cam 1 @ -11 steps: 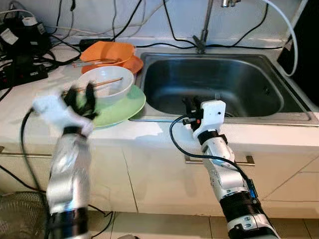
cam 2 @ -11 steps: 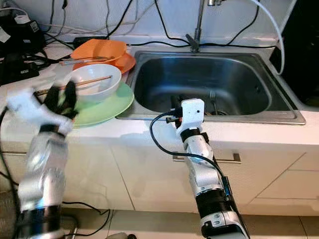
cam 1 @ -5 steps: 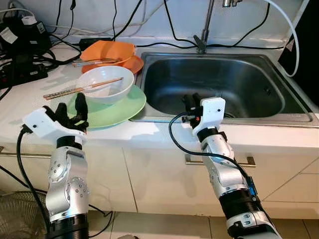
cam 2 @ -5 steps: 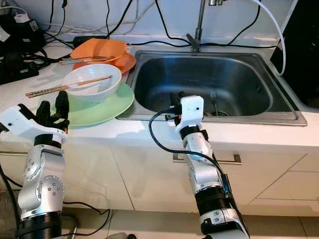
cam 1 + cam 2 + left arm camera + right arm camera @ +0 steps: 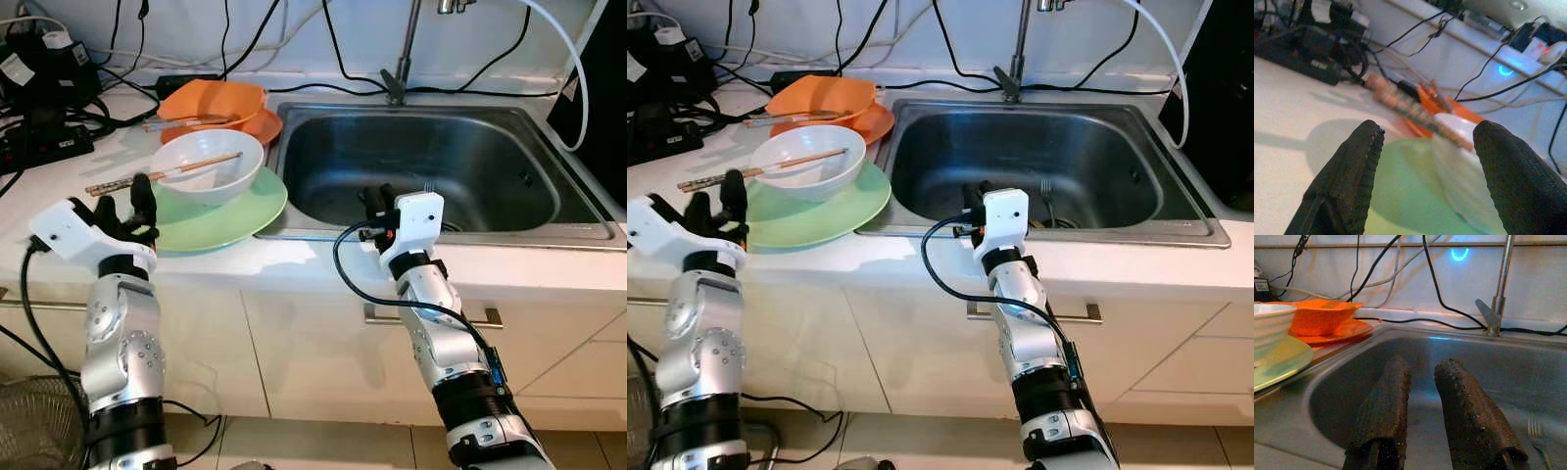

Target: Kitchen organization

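A white bowl [image 5: 208, 168] with wooden chopsticks [image 5: 162, 174] laid across it sits on a green plate [image 5: 230, 217] on the counter, left of the sink [image 5: 431, 162]. My left gripper [image 5: 125, 201] hovers at the plate's near-left rim, open and holding nothing. In the left wrist view its fingers [image 5: 1352, 186] frame the plate [image 5: 1405, 186], the bowl [image 5: 1464, 166] and the chopsticks [image 5: 1410, 110]. My right gripper [image 5: 377, 201] reaches over the sink's front edge, open a little, with nothing between its fingers [image 5: 1386, 416]. A fork [image 5: 1540, 431] lies on the sink floor.
An orange bowl [image 5: 211, 101] rests on an orange plate [image 5: 263, 127] behind the white bowl, with more chopsticks on it. A faucet [image 5: 397, 78] stands at the sink's back. A power strip and tangled cables [image 5: 44, 137] crowd the far left counter. Cabinet fronts run below.
My left arm has come down from over the bowl and shifted left, to the near-left rim of the green plate. The right arm has stayed put.
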